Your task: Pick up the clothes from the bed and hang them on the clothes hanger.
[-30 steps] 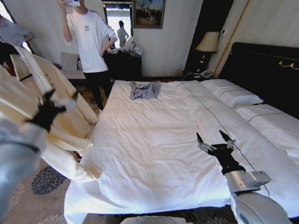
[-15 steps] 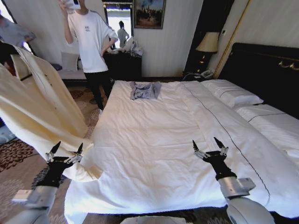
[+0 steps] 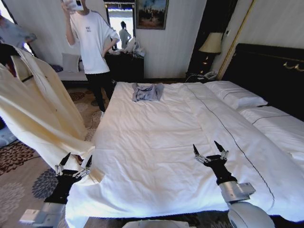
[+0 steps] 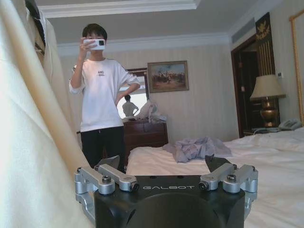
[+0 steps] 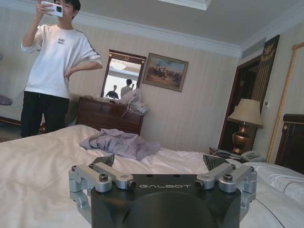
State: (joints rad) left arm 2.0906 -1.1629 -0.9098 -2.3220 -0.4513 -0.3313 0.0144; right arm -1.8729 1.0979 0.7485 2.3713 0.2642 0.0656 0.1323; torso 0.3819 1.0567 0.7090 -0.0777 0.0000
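Left tool (image 3: 74,165) hovers spread wide and empty at the near corner of the wide white-sheeted bed (image 3: 156,142), the large cream long-sleeved shirt (image 3: 38,114) hanging just above and beside it, off the mattress. Right tool (image 3: 209,153) floats over the sheets, prongs wide apart too, gripping nothing. Beyond both, a small crumpled grey-blue garment (image 3: 146,91) lies at the bed's far edge.

Right end effector (image 5: 160,164) spread above the bed (image 5: 38,161).
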